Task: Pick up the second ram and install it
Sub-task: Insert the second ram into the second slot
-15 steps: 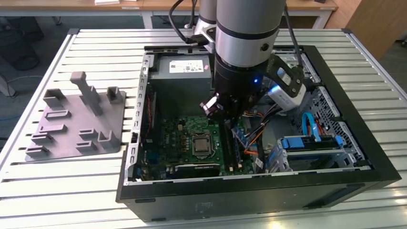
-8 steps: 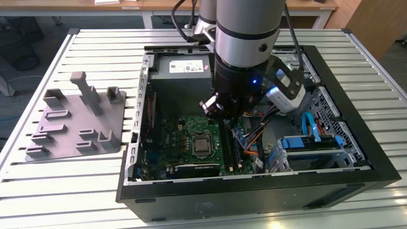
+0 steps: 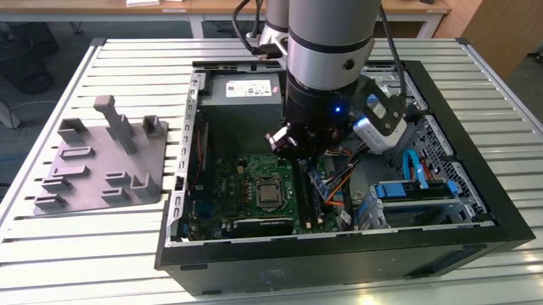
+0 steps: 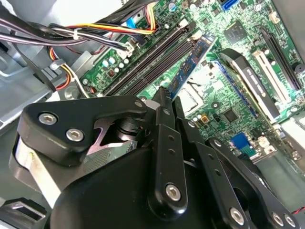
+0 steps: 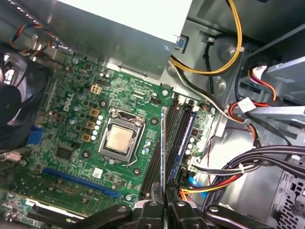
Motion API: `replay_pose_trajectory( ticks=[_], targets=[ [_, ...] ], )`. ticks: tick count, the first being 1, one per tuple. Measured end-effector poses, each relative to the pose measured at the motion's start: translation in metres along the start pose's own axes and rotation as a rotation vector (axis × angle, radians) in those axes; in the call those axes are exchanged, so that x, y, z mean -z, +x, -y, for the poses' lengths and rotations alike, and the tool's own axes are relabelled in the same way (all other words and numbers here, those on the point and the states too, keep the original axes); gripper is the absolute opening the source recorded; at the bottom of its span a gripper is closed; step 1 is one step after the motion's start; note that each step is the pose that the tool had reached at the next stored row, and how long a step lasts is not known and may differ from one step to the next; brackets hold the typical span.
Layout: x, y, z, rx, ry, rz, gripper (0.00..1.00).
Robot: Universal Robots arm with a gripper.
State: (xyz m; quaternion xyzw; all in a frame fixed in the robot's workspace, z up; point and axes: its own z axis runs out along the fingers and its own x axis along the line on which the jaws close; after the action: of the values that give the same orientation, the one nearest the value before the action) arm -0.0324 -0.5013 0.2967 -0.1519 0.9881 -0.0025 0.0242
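Observation:
My gripper (image 3: 297,147) hangs inside the open computer case (image 3: 475,241), over the motherboard (image 3: 241,181). Its fingers are shut on the second ram (image 4: 189,63), a narrow blue-green stick with dark chips. In the first wrist view the ram (image 5: 164,148) is seen edge-on, running out from the gripper (image 5: 165,202) along the black memory slots (image 5: 175,138), on the side nearest the processor socket (image 5: 119,138). Whether it sits in a slot or just above one I cannot tell. In the second wrist view the gripper (image 4: 167,95) holds one end of the stick.
A grey fixture plate (image 3: 102,159) with upright blocks lies on the slatted table at the exterior view's left. Inside the case are the power supply (image 3: 241,95), loose cable bundles (image 5: 248,167), a fan (image 5: 14,100) and blue drive brackets (image 3: 416,190).

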Motion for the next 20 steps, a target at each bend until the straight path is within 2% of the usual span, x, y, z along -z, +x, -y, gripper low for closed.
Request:
replay_pose_trajectory(
  ticks=[20],
  targets=[
    [-0.0012,0.0001,0.0,-0.137,0.0065,-0.0017,0.14]
  ],
)
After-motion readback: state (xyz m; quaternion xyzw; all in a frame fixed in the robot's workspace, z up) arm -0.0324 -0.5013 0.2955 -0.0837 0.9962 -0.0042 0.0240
